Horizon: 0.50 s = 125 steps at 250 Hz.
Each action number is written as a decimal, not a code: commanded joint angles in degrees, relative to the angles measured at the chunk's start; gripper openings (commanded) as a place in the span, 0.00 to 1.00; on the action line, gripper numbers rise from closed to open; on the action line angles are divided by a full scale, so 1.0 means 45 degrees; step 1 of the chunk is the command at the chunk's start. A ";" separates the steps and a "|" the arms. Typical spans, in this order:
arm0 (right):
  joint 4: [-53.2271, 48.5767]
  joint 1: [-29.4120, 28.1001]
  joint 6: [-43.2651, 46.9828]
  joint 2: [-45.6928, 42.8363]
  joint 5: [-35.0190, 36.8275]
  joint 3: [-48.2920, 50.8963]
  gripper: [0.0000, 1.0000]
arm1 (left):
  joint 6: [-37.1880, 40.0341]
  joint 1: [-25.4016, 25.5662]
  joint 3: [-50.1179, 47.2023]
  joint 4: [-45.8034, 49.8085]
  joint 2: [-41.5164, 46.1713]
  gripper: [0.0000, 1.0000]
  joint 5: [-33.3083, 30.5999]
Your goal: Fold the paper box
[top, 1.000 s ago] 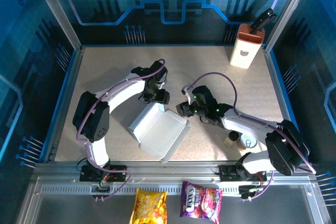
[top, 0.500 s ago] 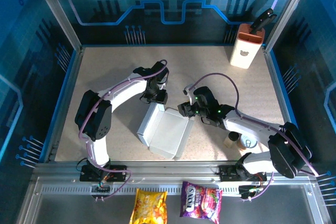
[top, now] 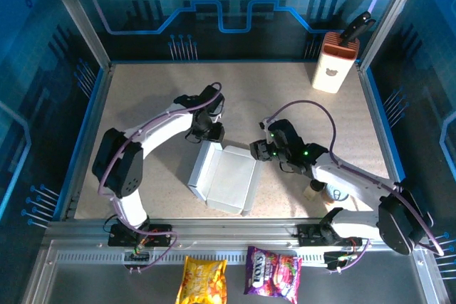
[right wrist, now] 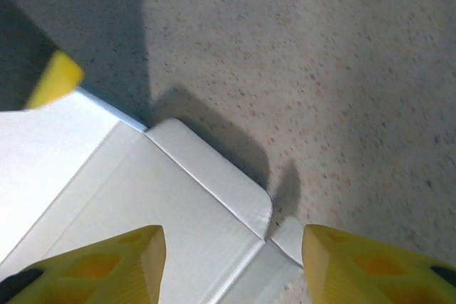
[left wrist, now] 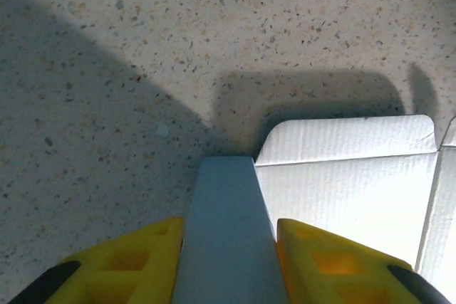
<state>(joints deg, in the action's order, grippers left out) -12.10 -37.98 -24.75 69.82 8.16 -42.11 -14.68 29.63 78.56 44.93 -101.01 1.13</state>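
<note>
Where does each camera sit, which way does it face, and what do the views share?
Top external: fixed above and behind the arms, looking down on the table; both arms whole, left tool and right tool at the paper box.
Left wrist: on the left arm, looking down along its yellow fingers, which flank an upright box wall.
Right wrist: on the right arm, looking down between its spread yellow fingers at a box corner.
Shared: all three views show the paper box and the speckled table.

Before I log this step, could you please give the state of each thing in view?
Box, partly folded, lying open.
Left tool, shut on a box flap.
Right tool, open above box's corner.
Container, upright, far right corner.
Snack bags, lying flat.
</note>
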 commanded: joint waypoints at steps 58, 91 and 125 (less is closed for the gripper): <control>-0.2169 0.0757 -0.2624 -0.1403 -0.2286 0.0073 0.65 | -0.1483 -0.2305 -0.2458 -0.2737 0.3369 0.23 0.3723; -0.1643 0.0794 -0.3087 -0.1490 -0.3417 0.0460 0.65 | -0.2131 -0.3021 -0.3217 -0.3704 0.4068 0.23 0.4922; -0.0468 0.0802 -0.3299 -0.1486 -0.4993 0.0705 0.63 | -0.2430 -0.3253 -0.3503 -0.4111 0.4331 0.23 0.5416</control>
<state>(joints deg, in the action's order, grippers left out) -18.20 -34.79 -36.82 63.68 -5.76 -40.25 -22.63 15.75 64.14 30.61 -83.50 19.18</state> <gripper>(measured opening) 0.640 0.333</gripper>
